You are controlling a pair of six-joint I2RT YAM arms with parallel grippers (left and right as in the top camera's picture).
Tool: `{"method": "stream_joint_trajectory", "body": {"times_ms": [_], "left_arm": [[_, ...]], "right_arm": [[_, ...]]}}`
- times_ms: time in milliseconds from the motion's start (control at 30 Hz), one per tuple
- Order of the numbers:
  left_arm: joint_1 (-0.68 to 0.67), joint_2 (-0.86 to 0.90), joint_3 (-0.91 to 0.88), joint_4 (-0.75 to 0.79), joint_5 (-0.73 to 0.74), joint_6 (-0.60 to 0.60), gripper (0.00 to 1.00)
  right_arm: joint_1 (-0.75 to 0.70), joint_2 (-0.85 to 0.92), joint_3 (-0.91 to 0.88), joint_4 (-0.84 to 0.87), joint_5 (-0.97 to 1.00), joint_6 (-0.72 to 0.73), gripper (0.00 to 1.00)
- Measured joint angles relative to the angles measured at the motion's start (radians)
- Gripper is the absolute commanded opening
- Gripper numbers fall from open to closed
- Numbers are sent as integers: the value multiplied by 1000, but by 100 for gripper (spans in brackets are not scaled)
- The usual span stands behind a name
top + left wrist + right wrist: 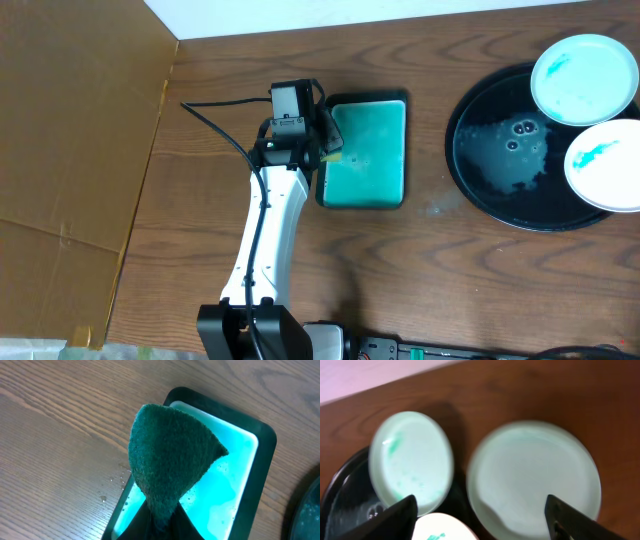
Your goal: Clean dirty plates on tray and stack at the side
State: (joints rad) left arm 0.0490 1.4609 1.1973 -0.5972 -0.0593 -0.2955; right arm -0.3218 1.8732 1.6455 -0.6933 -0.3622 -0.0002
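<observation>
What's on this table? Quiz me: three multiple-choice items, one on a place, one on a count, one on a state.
1. Where is the green sponge? A) over the teal dish B) in a bucket C) inside a cup
2. How many plates lie on the black tray? A) one B) two C) three
3. How does the right hand stand? A) open B) shut on a plate C) shut on a cup

Answers:
1 A, it hangs above the dish's edge.
2 B, two smeared plates lie on it, and a third plate sits beside it on the table.
3 A, its fingers stand wide apart, gripping nothing.
</observation>
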Motion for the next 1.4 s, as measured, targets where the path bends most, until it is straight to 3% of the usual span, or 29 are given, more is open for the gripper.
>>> {"method": "stream_joint_trajectory", "body": {"times_ms": [100, 200, 333, 533, 700, 1033, 1400], "left_arm": [[0, 0, 0, 1, 0, -8, 7], [0, 0, 0, 1, 0, -15, 7], [0, 0, 0, 2, 0, -19, 7], [0, 0, 0, -4, 0, -19, 8], [0, 0, 0, -5, 0, -19, 7], [0, 0, 0, -5, 0, -19, 7], [0, 0, 0, -5, 0, -19, 7]], "right_arm": [[65, -14, 32, -1, 6, -69, 95], [117, -16, 13, 45, 20, -92, 83], [182, -14, -77, 178, 92, 4, 76], [253, 69, -162, 238, 183, 225, 76], [274, 160, -169, 238, 222, 325, 76], [300, 193, -170, 226, 242, 407, 68], [316, 234, -170, 240, 223, 418, 68]]}}
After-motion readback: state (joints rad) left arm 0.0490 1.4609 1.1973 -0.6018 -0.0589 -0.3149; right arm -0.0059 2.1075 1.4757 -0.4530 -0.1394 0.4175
